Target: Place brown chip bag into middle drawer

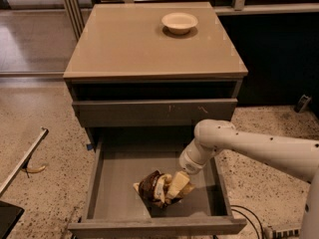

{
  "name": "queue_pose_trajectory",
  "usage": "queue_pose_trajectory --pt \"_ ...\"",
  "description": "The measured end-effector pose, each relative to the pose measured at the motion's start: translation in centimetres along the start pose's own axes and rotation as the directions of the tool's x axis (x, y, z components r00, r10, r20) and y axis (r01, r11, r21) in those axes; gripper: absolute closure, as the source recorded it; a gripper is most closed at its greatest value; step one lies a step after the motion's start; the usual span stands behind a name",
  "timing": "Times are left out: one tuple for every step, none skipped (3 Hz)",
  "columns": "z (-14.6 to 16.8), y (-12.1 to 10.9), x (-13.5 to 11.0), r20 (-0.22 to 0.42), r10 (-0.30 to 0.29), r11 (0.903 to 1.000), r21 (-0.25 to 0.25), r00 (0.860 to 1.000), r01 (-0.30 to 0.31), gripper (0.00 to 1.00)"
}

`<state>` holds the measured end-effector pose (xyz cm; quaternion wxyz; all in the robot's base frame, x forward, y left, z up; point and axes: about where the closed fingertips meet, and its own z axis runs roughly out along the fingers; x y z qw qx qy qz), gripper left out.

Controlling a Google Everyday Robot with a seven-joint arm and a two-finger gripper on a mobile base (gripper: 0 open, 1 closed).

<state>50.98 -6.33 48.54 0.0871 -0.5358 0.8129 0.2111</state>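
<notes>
light: dim, warm | glare: cabinet top (149, 44) | shadow: gripper (173, 188) low in middle drawer (117, 180)

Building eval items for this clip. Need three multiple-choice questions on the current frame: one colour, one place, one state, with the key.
1. What colour is the round shallow bowl on the tan flat cabinet top? A red; B off-white; C black.
2. Where does the crumpled dark brown foil chip bag lie? A on the cabinet top; B in the bowl; C inside the wide grey middle drawer.
3. What state is that drawer in? A pulled open; B shut; C taken out of the cabinet.

Key:
1 B: the bowl is pale off-white against the tan top.
2 C: the bag rests on the drawer floor, with the robot's gripper down in the drawer at the bag's right side.
3 A: the drawer's floor and side walls are exposed in front of the cabinet.
</notes>
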Motion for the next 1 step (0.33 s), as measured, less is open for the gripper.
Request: queue_pose_trajectory --pt "-0.01 -0.02 0.0 0.001 0.0 1.0 0.0 1.0 0.0 0.0"
